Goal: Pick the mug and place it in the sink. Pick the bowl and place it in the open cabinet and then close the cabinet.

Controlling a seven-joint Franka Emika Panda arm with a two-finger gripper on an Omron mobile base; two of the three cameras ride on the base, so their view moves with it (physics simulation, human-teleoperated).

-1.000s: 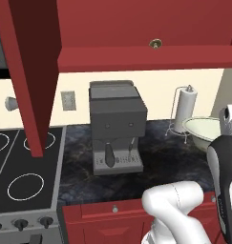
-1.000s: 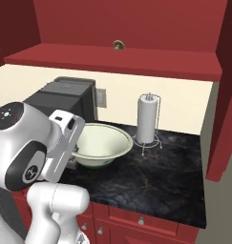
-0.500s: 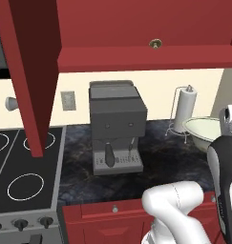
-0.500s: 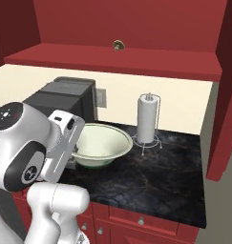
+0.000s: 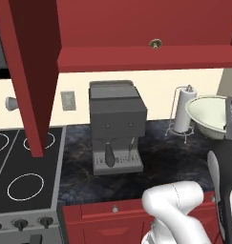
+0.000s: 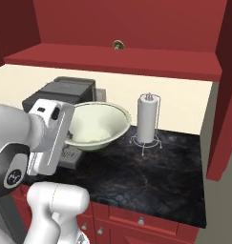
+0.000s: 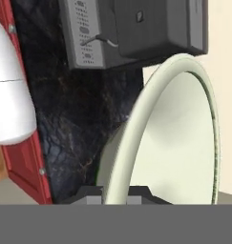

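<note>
While wide shallow cream-white bowl (image 6: pixel 96 126) with thin green rim hangs off counter, tilted, centre-left of right base view, gripper (image 7: pixel 115 193) fingers pinch its rim at bottom of hand view. Same bowl (image 5: pixel 210 117) pokes in at right edge of left base view, just beside white paper towel roll (image 5: pixel 184 109) on wire stand. Boxy grey coffee machine (image 5: pixel 116 126) sits mid-frame on dark marble counter (image 6: pixel 151 171). Dark red wall cabinet (image 5: pixel 141 33) runs across top, door (image 5: pixel 34 71) swung open upper left.

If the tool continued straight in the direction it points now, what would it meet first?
The tool already grips the bowl by its rim, so the bowl leads. Beyond it, probably the coffee machine or the wall; depth is unclear.
</note>
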